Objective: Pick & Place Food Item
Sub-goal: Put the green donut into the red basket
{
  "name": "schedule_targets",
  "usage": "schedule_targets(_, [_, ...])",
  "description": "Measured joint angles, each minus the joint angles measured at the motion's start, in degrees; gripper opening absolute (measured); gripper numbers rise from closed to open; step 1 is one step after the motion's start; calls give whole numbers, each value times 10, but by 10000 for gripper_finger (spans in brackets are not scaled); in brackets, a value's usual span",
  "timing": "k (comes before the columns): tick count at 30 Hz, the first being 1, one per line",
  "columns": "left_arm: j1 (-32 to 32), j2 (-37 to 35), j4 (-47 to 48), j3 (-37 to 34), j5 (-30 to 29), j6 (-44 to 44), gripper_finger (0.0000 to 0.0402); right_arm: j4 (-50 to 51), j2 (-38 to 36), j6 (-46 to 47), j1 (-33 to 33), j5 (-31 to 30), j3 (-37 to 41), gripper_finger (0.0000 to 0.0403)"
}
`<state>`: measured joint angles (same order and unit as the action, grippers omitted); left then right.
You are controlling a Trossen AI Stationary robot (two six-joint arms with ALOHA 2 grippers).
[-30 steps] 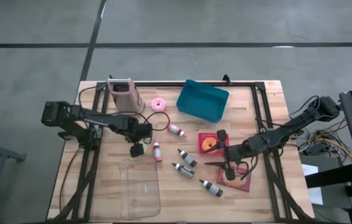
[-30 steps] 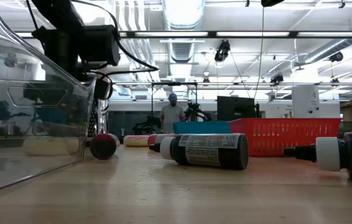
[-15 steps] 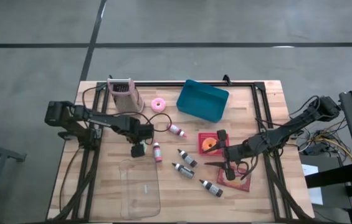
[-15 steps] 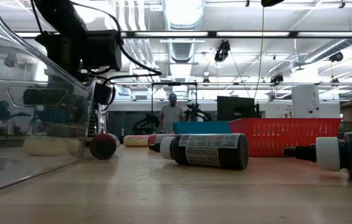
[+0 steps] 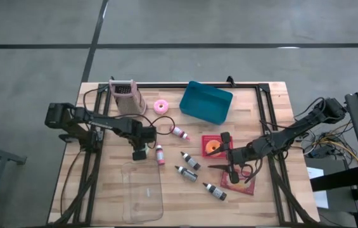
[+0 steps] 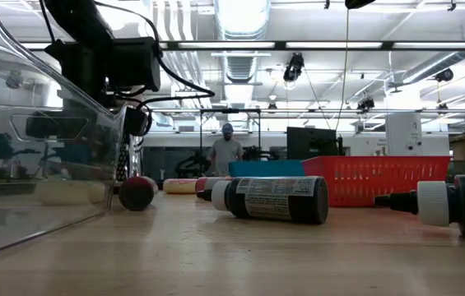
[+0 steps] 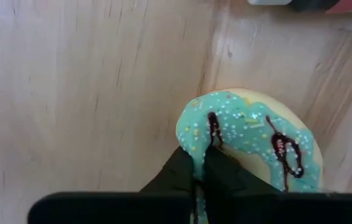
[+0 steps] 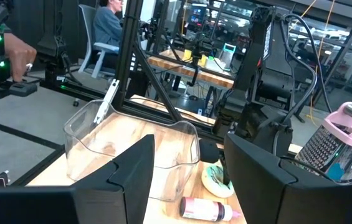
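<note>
Here, a wooden table (image 5: 255, 196) — behind it, a ceiling-lit workshop.

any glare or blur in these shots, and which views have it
Low view: ceiling strip lights blow out, and reflections streak the clear plastic container. Left wrist view: the teal-iced sprinkled donut is sharp; the left gripper blurs close up.

Glossy-iced donut (image 7: 250, 140), wooden table (image 7: 70, 87)
</note>
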<state>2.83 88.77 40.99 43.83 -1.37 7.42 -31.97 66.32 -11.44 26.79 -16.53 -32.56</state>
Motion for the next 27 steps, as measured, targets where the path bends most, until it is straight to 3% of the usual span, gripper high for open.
schedule_targets(8, [1,-24,21,0,-94,5,6,0,0,-1,0,0,0,186])
schedule_targets(17, [0,-105,19,0,-172,28,5,2,0,-1,-1,-2,0,186])
schedule_targets(27, [0,-209,-88,0,-247,29,5,-18,12,25,-22,-31,17,186])
